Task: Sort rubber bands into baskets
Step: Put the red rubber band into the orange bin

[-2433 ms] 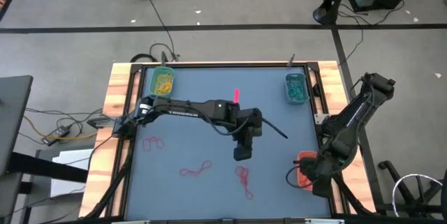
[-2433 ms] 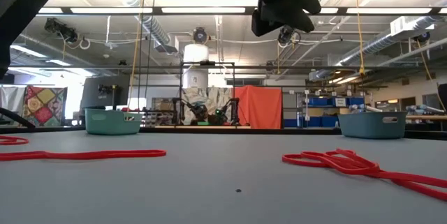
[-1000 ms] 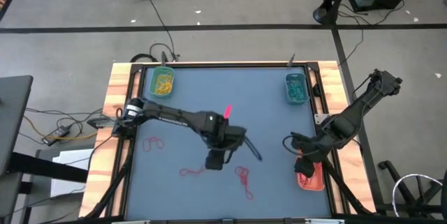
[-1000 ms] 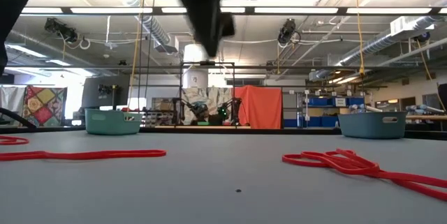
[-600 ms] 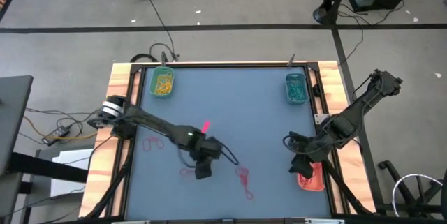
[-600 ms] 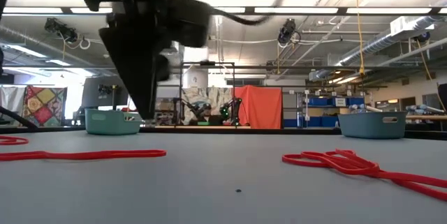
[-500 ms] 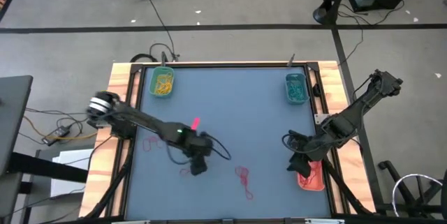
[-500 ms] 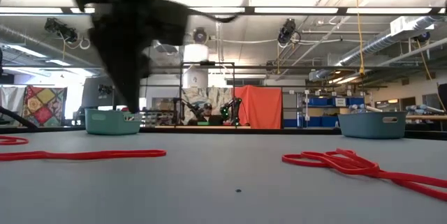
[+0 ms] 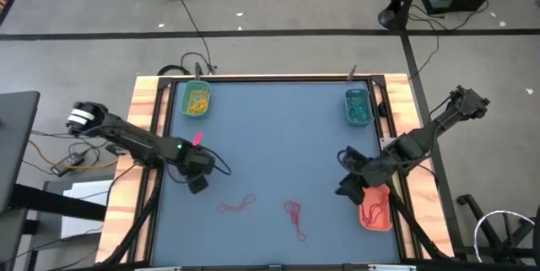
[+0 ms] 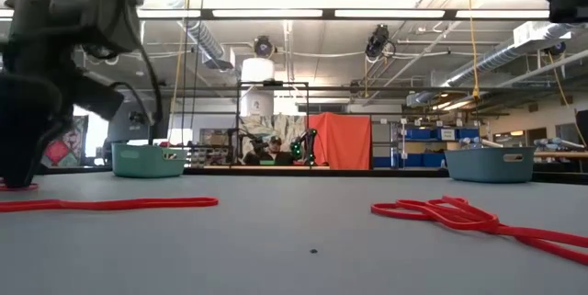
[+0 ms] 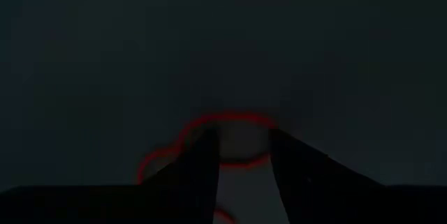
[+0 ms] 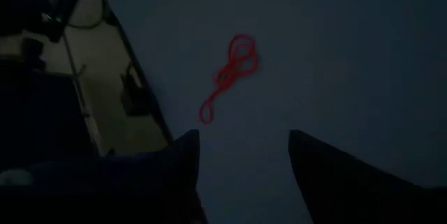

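Red bands lie on the table right under the left end effector, whose fingers are apart with one loop between them. More red bands lie farther off on the table. The right end effector hangs with its fingers apart, just beside the orange basket. The green basket and the teal basket sit far off.

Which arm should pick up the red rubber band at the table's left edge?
Left. Its tool is open and down at the mat, fingers straddling the thin red rubber band. The right tool hovers by the orange-red plastic basket, across the table.
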